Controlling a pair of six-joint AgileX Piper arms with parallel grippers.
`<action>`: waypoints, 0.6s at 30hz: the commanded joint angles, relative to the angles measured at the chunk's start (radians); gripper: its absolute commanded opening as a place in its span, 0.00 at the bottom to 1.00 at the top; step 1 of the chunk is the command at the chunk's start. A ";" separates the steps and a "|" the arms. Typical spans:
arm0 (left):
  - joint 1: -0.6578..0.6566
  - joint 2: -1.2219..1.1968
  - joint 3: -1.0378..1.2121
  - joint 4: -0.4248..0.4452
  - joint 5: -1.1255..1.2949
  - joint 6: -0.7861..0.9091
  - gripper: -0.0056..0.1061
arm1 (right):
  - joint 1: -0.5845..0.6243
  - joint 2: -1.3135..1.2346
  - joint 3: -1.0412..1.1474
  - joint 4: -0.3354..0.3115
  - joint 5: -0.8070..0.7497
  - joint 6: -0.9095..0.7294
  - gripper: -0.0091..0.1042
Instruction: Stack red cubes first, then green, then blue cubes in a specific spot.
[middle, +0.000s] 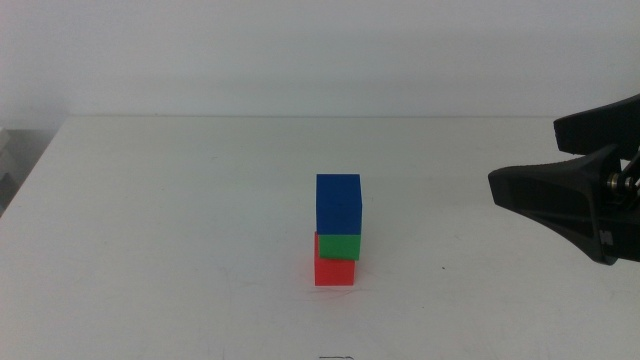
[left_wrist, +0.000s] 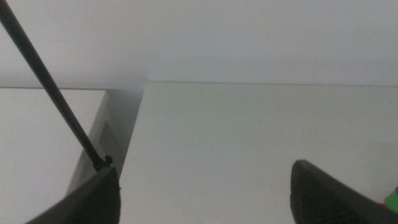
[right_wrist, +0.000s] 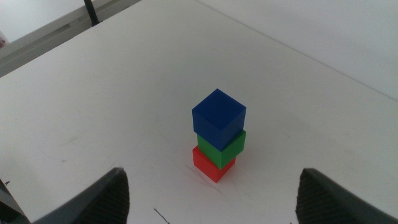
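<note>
Red cube (middle: 334, 271) carries green (middle: 340, 245), then blue (middle: 338, 205) (all unlabelled).

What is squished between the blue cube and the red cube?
The green cube sits between the blue cube and the red cube, shown in the middle and right wrist views.

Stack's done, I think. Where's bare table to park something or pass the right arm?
Bare white table lies all around the blue cube, green cube and red cube stack. Tightest is between the stack and the open right gripper. Left gripper is open.
</note>
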 joint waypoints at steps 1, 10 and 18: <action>-0.001 -0.001 -0.020 -0.011 -0.069 0.001 0.89 | -0.006 -0.011 -0.027 0.005 -0.070 -0.012 0.83; -0.001 -0.001 -0.018 -0.030 -0.165 0.077 0.89 | -0.006 -0.011 -0.027 0.005 -0.070 -0.012 0.83; -0.001 0.006 -0.018 -0.034 -0.265 0.146 0.89 | -0.006 -0.011 -0.027 0.005 -0.070 -0.013 0.83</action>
